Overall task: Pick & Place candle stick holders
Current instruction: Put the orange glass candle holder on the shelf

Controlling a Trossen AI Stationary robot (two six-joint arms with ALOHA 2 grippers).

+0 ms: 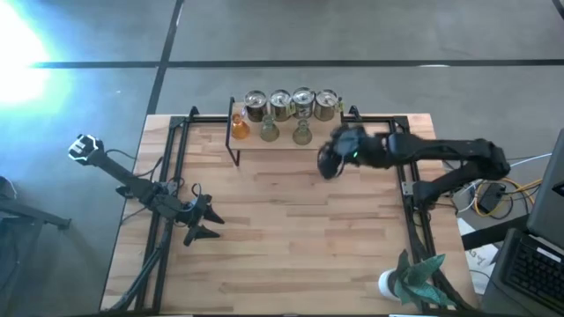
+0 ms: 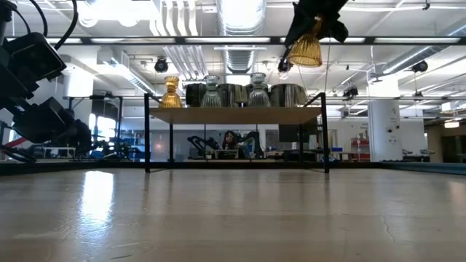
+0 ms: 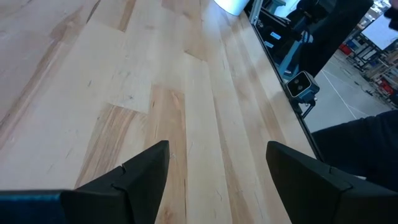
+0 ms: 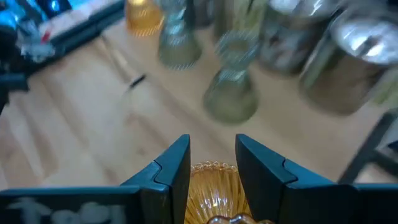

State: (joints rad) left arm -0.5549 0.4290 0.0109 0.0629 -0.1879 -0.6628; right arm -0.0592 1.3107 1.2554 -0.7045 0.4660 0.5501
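A wooden shelf [image 1: 291,145] stands at the table's far edge. On it are several silvery can-like holders [image 1: 291,104] in a back row. In front of them stand an amber glass holder [image 1: 240,128] and two pale green glass ones [image 1: 269,130] [image 1: 302,132]. My right gripper [image 4: 212,149] is high above the table, by the shelf's right end, shut on a second amber glass holder [image 2: 306,49]. The gripper hides that holder in the high view. My left gripper [image 1: 207,224] rests low at the table's left, open, with only bare wood between its fingers [image 3: 217,149]. My right gripper pinches the amber holder's ribbed glass body [image 4: 214,180] between its two fingers, one on each opposite side. The fingers come slanting down from above. The holder hangs below them, wide end down and slightly tilted, lifted clear, higher than the shelf's holders [image 2: 306,58].
A white pot with teal leaves [image 1: 401,282] stands at the table's near right corner. Black frame rails run along the table's left [image 1: 163,194] and right [image 1: 414,220] sides. The middle of the wooden table top [image 1: 291,229] lies bare.
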